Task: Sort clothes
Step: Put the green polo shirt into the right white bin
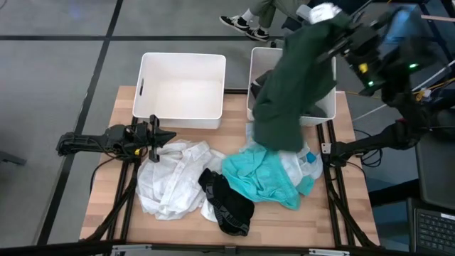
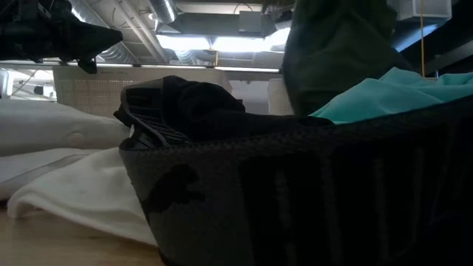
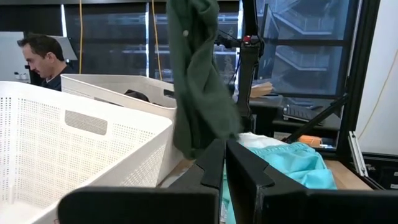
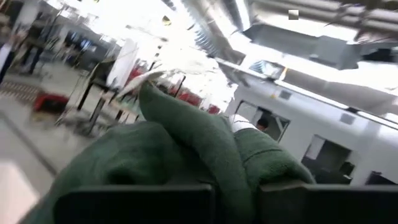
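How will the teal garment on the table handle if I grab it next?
Probably floppy: the teal garment lies crumpled, like the dark green garment drooping from the right pincer. It may drag the white cloth touching it.

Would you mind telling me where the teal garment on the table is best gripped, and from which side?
Probably from straight above, on the teal garment's raised folds near its middle. It lies crumpled in a heap, its far edge under the hanging dark green garment that the right gripper holds, so that edge is worse.
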### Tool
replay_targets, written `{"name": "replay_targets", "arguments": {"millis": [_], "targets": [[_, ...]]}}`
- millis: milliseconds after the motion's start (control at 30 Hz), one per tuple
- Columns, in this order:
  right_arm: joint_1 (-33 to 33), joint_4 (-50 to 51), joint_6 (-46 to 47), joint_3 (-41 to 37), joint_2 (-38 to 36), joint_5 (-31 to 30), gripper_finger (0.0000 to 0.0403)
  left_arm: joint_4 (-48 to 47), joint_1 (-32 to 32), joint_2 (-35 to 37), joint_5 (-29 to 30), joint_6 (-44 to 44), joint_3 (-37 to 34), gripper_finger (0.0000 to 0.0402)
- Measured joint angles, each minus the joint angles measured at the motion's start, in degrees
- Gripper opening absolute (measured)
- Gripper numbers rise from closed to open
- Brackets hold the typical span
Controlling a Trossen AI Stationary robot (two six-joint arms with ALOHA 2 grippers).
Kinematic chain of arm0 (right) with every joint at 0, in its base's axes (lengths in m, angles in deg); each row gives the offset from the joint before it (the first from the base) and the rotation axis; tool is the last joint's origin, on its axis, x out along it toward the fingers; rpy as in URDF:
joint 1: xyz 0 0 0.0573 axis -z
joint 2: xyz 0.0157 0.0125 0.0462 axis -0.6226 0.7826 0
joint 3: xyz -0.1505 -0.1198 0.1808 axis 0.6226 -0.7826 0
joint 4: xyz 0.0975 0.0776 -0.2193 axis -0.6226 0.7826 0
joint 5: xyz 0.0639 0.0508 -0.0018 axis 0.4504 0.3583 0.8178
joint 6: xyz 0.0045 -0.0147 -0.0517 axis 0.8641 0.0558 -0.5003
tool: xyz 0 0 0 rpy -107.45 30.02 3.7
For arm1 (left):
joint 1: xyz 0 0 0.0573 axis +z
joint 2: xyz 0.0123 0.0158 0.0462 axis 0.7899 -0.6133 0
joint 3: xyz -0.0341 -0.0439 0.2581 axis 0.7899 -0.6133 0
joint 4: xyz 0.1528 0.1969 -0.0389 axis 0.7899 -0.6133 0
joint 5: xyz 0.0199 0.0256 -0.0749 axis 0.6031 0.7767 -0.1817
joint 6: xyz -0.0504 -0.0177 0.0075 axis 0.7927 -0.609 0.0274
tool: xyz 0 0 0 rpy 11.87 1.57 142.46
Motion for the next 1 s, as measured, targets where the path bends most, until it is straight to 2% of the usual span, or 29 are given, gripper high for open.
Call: {"name": "replay_targets", "arguments": {"millis": [200,333,633,1000], "targets": [[2.4,-0.8,-3.5,5.8,2.1,0.3,0.0019,0.1,0.0,0.0,0.0,0.2,0.0,0.0008],[4.3,-4.8,-5.7,8.5,3.9,2.9,0.0019,0.3,0.0,0.0,0.0,0.4,0.0,0.0008],[9.7,-24.5,-12.5,10.7,8.8,13.1,0.0019,0.3,0.0,0.0,0.0,0.5,0.0,0.0008],[19.8,-27.9,-15.5,19.3,16.5,21.5,0.0019,0.2,0.0,0.0,0.0,0.5,0.0,0.0008]]}}
